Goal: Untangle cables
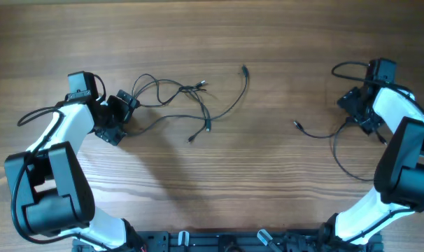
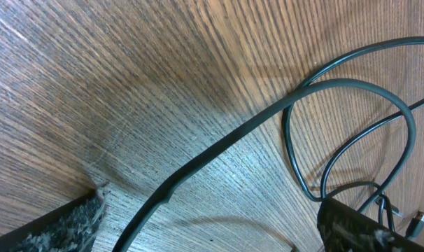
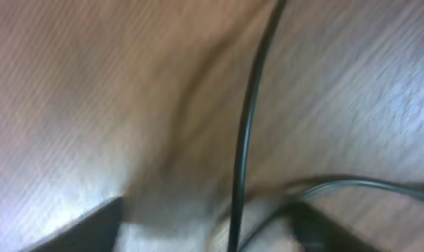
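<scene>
Task partly done. One cable (image 1: 317, 131) lies separated, well apart from the left gripper (image 1: 121, 117). The other cables (image 1: 191, 98) lie knotted just beside it. Left jaws spread wide, empty. Right gripper (image 1: 357, 112) jaws apart, nothing pinched.
</scene>
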Available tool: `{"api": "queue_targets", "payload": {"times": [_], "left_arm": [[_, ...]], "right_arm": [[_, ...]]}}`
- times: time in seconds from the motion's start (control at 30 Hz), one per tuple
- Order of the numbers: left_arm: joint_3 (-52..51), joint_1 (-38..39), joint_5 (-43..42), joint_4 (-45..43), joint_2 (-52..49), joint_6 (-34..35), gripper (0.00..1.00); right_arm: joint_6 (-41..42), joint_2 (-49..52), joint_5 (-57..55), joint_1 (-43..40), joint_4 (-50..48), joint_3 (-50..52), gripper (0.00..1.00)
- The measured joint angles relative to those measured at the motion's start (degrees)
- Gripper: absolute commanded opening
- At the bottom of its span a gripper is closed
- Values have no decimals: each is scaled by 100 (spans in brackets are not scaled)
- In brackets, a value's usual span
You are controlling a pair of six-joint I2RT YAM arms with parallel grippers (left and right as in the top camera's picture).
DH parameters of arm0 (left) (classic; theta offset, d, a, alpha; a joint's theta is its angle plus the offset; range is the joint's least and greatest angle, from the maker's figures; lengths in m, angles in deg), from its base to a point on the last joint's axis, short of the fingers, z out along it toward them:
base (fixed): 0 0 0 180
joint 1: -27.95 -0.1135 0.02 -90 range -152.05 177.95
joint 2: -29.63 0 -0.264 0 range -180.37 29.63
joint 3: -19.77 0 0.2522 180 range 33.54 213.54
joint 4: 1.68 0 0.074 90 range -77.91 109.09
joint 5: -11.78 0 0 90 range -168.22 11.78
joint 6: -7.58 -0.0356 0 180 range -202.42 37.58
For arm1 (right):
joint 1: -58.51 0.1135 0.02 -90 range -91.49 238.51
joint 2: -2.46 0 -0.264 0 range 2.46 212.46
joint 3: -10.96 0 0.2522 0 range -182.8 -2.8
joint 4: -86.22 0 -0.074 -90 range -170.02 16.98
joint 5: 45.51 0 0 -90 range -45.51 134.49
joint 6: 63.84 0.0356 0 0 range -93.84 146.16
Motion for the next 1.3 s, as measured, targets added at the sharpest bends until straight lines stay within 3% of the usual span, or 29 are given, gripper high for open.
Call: {"api": "queue_targets", "payload": {"times": [0.17, 0.33, 0.43, 0.57, 0.77, 1.03, 1.2, 1.3], "left_arm": [[0, 0, 0, -2, 0, 0, 100], [0, 0, 0, 0, 0, 0, 100], [0, 0, 0, 0, 0, 0, 100], [0, 0, 0, 0, 2, 0, 100], [0, 0, 0, 0, 2, 0, 100], [0, 0, 0, 0, 2, 0, 100], [0, 0, 0, 0, 2, 0, 100], [0, 0, 0, 0, 2, 0, 100]], "right_arm": [[-162, 55, 118, -20, -315, -24, 4], [-485, -120, 398, -26, 345, -116, 4], [-973, -981, 400, -26, 404, -151, 4], [-1880, -2693, 142, -26, -269, -304, 4], [-2977, -3932, -1296, -59, -1086, -439, 4], [-3300, -3657, -2702, -1239, -1550, -442, 4], [-2594, -3224, -2719, -2164, -1235, -442, 4], [-2256, -2715, -2179, -2638, -1172, -435, 4]]}}
